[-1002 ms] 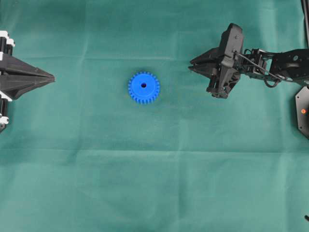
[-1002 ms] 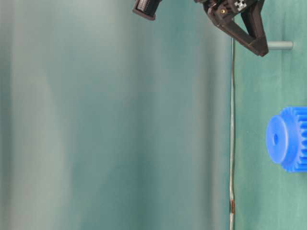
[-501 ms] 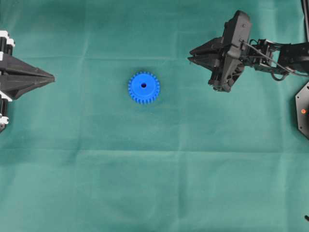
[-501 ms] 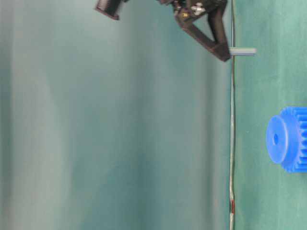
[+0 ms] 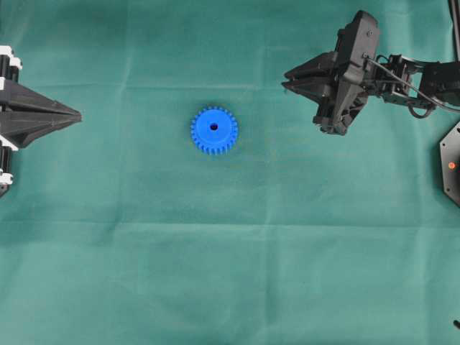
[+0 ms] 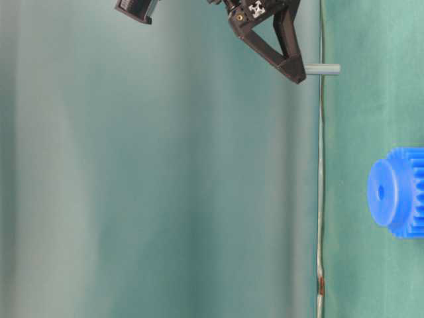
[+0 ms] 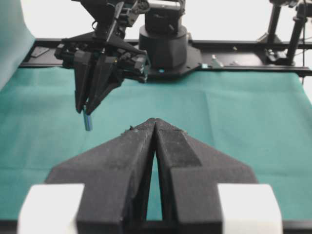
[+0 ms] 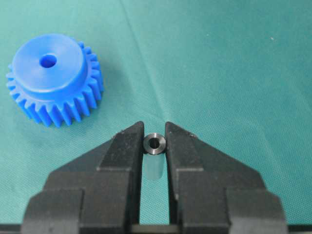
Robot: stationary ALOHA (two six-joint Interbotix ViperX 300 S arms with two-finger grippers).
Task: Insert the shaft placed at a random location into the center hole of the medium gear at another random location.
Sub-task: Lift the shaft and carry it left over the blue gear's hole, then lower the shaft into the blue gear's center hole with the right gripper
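One green cloth (image 5: 215, 251), faint creases

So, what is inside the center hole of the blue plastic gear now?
Nothing shows in the dark center hole of the blue plastic toothed gear; its depth cannot be seen. The thin silver-grey metal shaft is apart from it, held in the right hand.

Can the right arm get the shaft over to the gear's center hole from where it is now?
Probably yes. The right claw holds the shaft above the cloth, and nothing lies between it and the gear's center hole.
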